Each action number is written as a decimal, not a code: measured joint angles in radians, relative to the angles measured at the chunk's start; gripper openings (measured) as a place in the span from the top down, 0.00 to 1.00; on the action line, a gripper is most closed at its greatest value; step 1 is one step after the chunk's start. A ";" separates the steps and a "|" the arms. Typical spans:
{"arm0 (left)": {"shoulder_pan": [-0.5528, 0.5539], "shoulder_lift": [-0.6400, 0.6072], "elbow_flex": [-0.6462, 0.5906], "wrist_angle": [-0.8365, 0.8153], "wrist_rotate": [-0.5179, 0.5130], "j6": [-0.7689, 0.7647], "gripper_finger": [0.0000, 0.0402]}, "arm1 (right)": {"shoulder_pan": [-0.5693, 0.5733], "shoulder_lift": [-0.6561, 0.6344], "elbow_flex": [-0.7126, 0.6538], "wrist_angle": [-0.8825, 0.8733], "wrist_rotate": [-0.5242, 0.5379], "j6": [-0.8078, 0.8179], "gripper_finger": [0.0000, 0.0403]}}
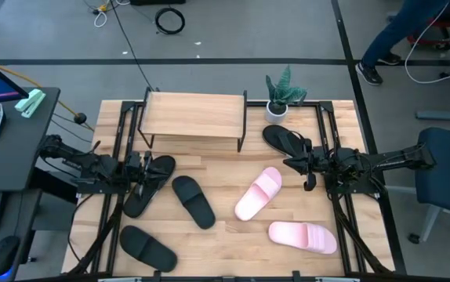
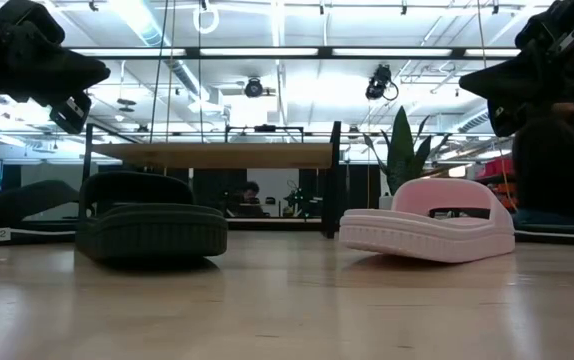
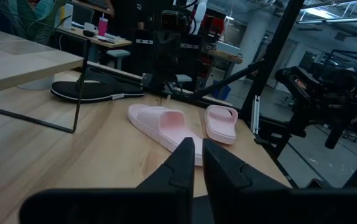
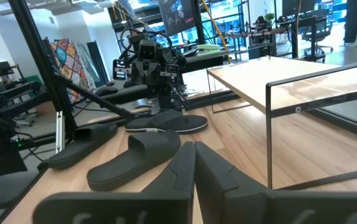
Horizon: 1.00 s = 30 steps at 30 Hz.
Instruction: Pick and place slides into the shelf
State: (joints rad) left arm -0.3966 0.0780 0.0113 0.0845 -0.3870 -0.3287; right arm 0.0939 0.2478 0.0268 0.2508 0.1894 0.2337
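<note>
1. The shelf (image 1: pixel 194 114) stood at the back of the wood table (image 1: pixel 225 239). Its light wood top sat on thin black legs, and nothing lay on top of it.
2. A small potted plant (image 1: pixel 281 95) stood just beside the shelf, at its right end.
3. The left gripper (image 1: pixel 142 168) was at the left side of the table, over a thin black flip-flop (image 1: pixel 148 183). It did not touch the flip-flop. In the left wrist view its fingers (image 3: pixel 181 163) were nearly together, with only a thin gap, and held nothing.
4. The right gripper (image 1: pixel 306 163) was at the right side of the table, just beside the other thin black flip-flop (image 1: pixel 284 140), near the plant. Its fingers were pressed together and held nothing.
5. One black slide (image 1: pixel 193 201) lay in the middle of the table, in front of the shelf. The other black slide (image 1: pixel 147 247) lay near the front left corner.
6. One pink slide (image 1: pixel 259 193) lay tilted, right of the middle. The other pink slide (image 1: pixel 303 236) lay near the front right.
</note>
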 joint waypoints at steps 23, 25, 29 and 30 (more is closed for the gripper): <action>0.000 0.000 0.000 0.000 0.000 0.000 0.90 | 0.000 0.000 0.000 0.000 0.000 0.000 0.97; 0.000 0.000 0.000 0.000 0.000 0.000 0.90 | 0.000 0.000 0.000 0.000 0.000 0.000 0.97; 0.000 0.000 0.000 0.000 0.000 0.000 0.91 | 0.000 0.000 0.000 0.000 0.000 0.000 0.97; 0.000 0.000 0.000 0.000 0.000 0.000 0.91 | 0.000 0.000 0.000 0.000 0.000 0.000 0.97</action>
State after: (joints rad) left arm -0.3968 0.0782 0.0113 0.0849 -0.3874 -0.3285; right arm 0.0940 0.2478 0.0265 0.2508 0.1894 0.2337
